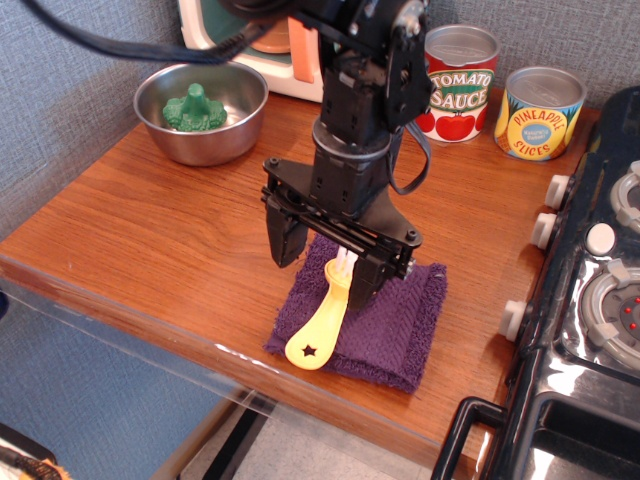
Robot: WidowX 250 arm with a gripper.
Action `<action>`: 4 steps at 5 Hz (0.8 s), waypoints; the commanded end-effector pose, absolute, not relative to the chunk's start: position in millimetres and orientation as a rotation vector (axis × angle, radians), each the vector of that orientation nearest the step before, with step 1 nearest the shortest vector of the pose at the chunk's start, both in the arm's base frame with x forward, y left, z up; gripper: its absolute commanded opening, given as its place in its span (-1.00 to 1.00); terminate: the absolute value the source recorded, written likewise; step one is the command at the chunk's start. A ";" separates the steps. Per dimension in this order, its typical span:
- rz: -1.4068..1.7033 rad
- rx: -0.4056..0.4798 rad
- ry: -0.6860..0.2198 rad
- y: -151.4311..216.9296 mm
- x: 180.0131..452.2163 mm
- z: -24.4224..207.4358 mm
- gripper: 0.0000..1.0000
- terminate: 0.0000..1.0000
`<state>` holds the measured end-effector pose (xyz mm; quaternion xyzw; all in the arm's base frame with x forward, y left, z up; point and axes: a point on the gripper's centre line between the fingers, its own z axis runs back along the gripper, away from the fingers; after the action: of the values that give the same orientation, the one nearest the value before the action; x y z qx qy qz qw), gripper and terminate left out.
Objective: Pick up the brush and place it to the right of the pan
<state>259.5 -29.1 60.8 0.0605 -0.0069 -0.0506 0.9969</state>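
Observation:
The yellow brush point(320, 325) lies on a purple cloth point(390, 325) near the table's front edge, its star-marked handle end pointing to the front left. Its white bristles are partly hidden by my gripper. My black gripper point(325, 265) is open and hangs low right over the brush's head, one finger point(285, 235) to its left and one finger point(365, 280) to its right. The silver pan point(202, 112) stands at the back left with a green toy point(194, 108) inside it.
A tomato sauce can point(456, 82) and a pineapple slices can point(538, 112) stand at the back right. A toy microwave point(255, 35) is behind the pan. A black stove point(590, 300) borders the table on the right. Bare wood lies between pan and cloth.

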 end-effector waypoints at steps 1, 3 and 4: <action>-0.038 0.095 -0.002 -28.8 268.8 52.6 1.00 -1.00; -0.027 0.072 0.041 -44.4 262.6 43.7 1.00 -1.00; -0.009 0.091 0.057 -37.8 267.4 36.1 1.00 -1.00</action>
<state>262.9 -39.2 25.7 0.0504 0.0476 -0.0064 0.9976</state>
